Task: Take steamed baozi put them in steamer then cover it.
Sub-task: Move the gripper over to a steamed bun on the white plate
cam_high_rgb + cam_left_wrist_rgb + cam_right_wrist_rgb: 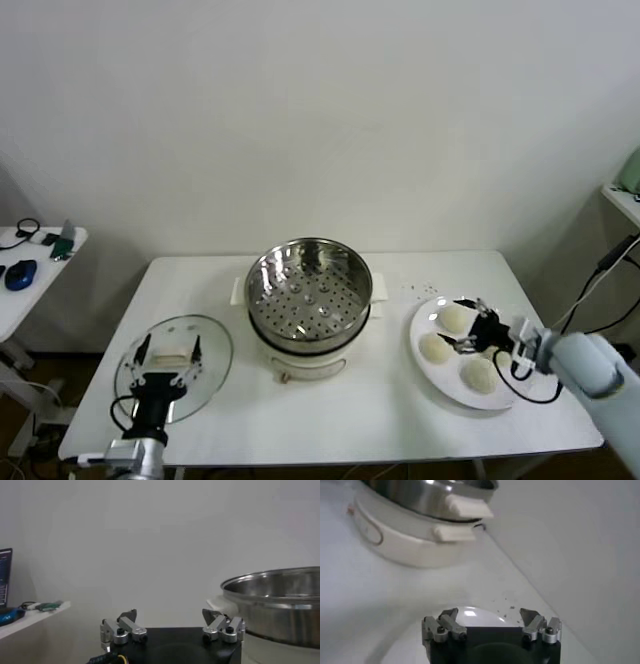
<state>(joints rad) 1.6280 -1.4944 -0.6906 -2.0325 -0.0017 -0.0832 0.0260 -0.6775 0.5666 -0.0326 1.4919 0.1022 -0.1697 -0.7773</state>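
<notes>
The steamer, a shiny perforated basket on a white pot base, stands mid-table with nothing in it; its rim also shows in the left wrist view and the right wrist view. Steamed baozi lie on a white plate at the right, and three show clearly. My right gripper hovers open over them, with no baozi between its open jaws. My left gripper hovers open, high above the glass lid.
A side table with a blue mouse stands at the far left. Dark specks dot the table behind the plate. The white wall runs close behind the table.
</notes>
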